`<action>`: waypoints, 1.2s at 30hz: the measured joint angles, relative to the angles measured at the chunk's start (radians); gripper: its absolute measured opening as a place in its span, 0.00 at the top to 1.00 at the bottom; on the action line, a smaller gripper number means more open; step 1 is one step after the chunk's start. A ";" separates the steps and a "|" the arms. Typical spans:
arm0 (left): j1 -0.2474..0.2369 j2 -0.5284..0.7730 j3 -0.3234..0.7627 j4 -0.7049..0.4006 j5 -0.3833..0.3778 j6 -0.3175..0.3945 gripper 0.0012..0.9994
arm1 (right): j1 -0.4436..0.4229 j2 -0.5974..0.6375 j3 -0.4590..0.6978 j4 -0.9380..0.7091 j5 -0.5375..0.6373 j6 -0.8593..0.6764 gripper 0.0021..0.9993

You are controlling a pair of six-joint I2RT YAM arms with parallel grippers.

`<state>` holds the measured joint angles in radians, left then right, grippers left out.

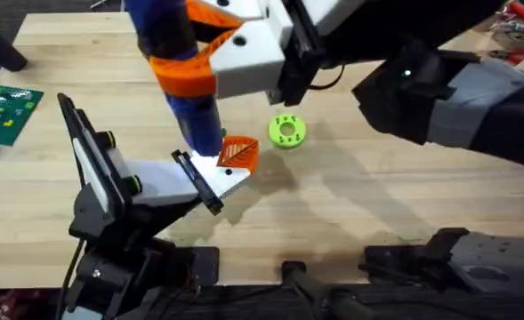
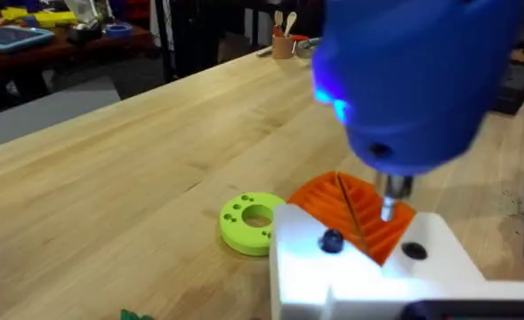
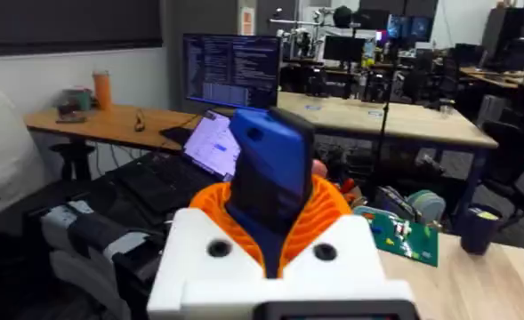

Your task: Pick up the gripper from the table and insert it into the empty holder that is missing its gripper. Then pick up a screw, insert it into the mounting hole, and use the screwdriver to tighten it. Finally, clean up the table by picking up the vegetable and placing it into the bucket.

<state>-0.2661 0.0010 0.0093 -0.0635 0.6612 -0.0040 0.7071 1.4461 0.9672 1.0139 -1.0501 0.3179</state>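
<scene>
The table [image 1: 395, 213], a light plank top, carries everything; near its middle, toward the near edge, the white holder [image 1: 168, 182] on its black arm lies with the orange gripper [image 1: 237, 154] seated at its tip. Above it the right gripper [image 1: 210, 53], white with orange pads, is clenched around the thick blue screwdriver [image 1: 195, 111], which stands roughly upright, its short metal tip [image 2: 388, 203] down against the orange piece beside a mounting hole [image 2: 414, 251]. The driver looks stiff, smooth and fairly heavy, so a grasp around its fat barrel, as now, seems soundest; it may slip round in the pads under torque. The lattice piece is light, flexible plastic and could probably shift if pressed off-centre. The left gripper is closed. A bright green disc [image 1: 286, 132] lies just to the right of the orange piece, apart from it.
</scene>
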 joint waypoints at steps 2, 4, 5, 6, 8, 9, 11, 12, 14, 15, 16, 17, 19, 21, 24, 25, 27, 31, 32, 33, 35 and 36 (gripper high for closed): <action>0.000 0.000 0.000 0.000 0.000 0.000 0.99 | 0.005 0.001 0.000 0.000 -0.002 0.000 0.94; 0.000 0.000 0.000 0.000 0.000 0.000 0.99 | 0.006 0.002 0.000 0.002 -0.003 0.000 0.94; 0.000 0.000 0.000 0.000 0.000 0.000 0.99 | 0.006 0.002 0.000 0.001 -0.003 0.000 0.94; 0.000 0.000 0.000 0.000 0.000 0.000 0.99 | 0.006 0.003 0.000 0.001 -0.003 0.000 0.94; 0.000 0.000 0.000 0.000 0.000 0.000 0.99 | 0.006 0.003 0.000 0.001 -0.003 0.000 0.94; 0.000 0.000 0.000 0.000 0.000 0.000 0.99 | 0.006 0.003 0.000 0.002 -0.003 -0.001 0.94; 0.000 0.000 0.000 0.000 0.000 0.000 0.99 | 0.006 0.003 0.000 0.001 -0.003 -0.003 0.94; 0.000 0.000 0.000 0.000 0.000 0.000 0.99 | 0.006 0.003 0.000 0.001 -0.003 -0.004 0.94; 0.000 0.000 0.000 0.000 0.000 0.000 0.99 | 0.006 0.003 0.000 0.001 -0.003 -0.008 0.94; 0.000 0.000 0.000 0.000 0.000 0.000 0.99 | 0.004 0.003 0.000 0.001 -0.003 -0.011 0.94; 0.000 0.000 0.000 0.000 0.000 0.000 0.99 | 0.003 0.003 0.000 0.001 -0.003 -0.011 0.94; 0.000 0.000 0.000 0.000 0.000 0.000 0.99 | 0.001 0.003 0.000 0.001 -0.003 -0.012 0.94; 0.000 0.000 0.000 0.000 0.000 0.000 0.99 | -0.003 0.007 0.000 0.004 -0.005 -0.013 0.94; 0.000 0.000 0.000 0.000 0.000 0.000 0.99 | -0.006 0.015 0.000 0.003 -0.006 -0.016 0.94; 0.000 0.000 0.000 0.000 0.000 0.000 0.99 | -0.010 0.026 0.000 0.002 -0.006 -0.024 0.94; 0.000 0.000 0.000 0.000 0.000 0.000 0.99 | -0.010 0.030 0.000 0.001 -0.006 -0.029 0.94; 0.000 0.000 0.000 0.000 0.000 0.000 0.99 | -0.010 0.031 0.000 0.002 -0.006 -0.031 0.94; 0.000 0.000 0.000 0.000 0.000 0.000 0.99 | -0.010 0.031 0.000 0.002 -0.006 -0.034 0.94; 0.000 0.000 0.000 0.000 0.000 0.000 0.99 | -0.010 0.031 0.000 0.002 -0.006 -0.035 0.94; 0.000 0.000 0.000 0.000 0.000 0.000 0.99 | -0.010 0.031 0.000 0.002 -0.006 -0.036 0.94; 0.000 0.000 0.000 0.000 0.000 0.000 0.99 | -0.010 0.031 0.000 0.002 -0.006 -0.038 0.94; 0.000 0.000 0.000 0.000 0.000 0.000 0.99 | -0.010 0.031 0.000 0.002 -0.006 -0.039 0.94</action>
<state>-0.2661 0.0010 0.0093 -0.0635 0.6613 -0.0040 0.6971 1.4769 0.9672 1.0161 -1.0561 0.2787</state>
